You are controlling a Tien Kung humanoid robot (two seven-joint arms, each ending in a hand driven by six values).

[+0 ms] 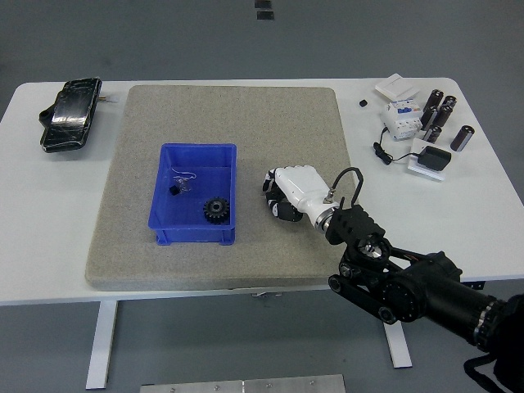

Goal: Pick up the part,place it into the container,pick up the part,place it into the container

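**Fist closed beside the bin, contents unclear**

The right hand (288,193) rests on the grey mat (221,115) just right of the blue container (196,151), fingers (273,196) clenched; whether they enclose a part cannot be told. A black gear (215,210) already lies inside the container. A weak or empty grip could mean lifting nothing, or dropping the part short of the rim

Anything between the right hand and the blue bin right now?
No. In the head view only bare grey mat separates the right hand from the blue bin.
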